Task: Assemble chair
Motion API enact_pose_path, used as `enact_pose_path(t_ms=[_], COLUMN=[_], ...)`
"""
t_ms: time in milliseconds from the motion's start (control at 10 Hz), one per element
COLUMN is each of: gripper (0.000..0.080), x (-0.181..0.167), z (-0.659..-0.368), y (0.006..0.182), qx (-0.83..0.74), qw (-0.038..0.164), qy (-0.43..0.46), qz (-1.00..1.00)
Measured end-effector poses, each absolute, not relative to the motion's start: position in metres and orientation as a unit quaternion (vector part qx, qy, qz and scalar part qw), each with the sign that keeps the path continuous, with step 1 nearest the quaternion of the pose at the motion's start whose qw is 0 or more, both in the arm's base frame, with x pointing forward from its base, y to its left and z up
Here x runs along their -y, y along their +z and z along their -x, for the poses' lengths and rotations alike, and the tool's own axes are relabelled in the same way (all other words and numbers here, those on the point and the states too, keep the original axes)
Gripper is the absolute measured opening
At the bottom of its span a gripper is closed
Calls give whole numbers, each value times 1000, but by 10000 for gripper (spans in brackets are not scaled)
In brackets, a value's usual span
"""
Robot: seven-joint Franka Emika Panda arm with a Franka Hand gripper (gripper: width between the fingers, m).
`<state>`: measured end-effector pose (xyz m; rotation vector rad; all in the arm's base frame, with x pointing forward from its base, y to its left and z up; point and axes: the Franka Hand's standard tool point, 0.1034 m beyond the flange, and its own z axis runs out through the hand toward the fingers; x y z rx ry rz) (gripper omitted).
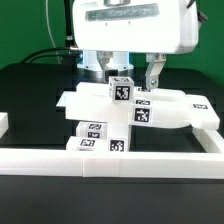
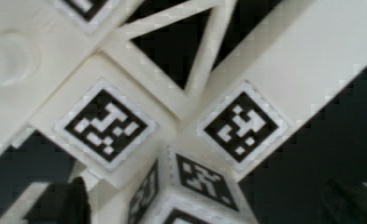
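The chair's matte white parts lie grouped in the middle of the black table in the exterior view. A flat panel (image 1: 150,110) lies across the group, with tagged pieces (image 1: 92,135) in front of it. A small post with a tag (image 1: 121,88) stands upright on the group. My gripper (image 1: 130,74) hangs right above this post, open, with a finger on each side and a gap to the post. The wrist view is filled by the tagged white parts (image 2: 105,125) seen from very close, the post's top (image 2: 198,185) nearest. The fingertips barely show there.
A low white border wall (image 1: 110,160) runs along the front of the table and turns back at the exterior view's right (image 1: 212,118). Black cables (image 1: 45,50) hang behind the arm. Black table surface (image 1: 35,100) lies at the exterior view's left.
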<state>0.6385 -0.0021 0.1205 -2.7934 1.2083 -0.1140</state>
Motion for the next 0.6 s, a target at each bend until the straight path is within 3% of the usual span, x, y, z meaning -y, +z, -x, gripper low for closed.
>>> enact_pose_path(t_ms=[600], gripper=[648], x=[4], z=[-639], y=[119], qx=[-179], qw=[36], qy=[-53], qz=[982])
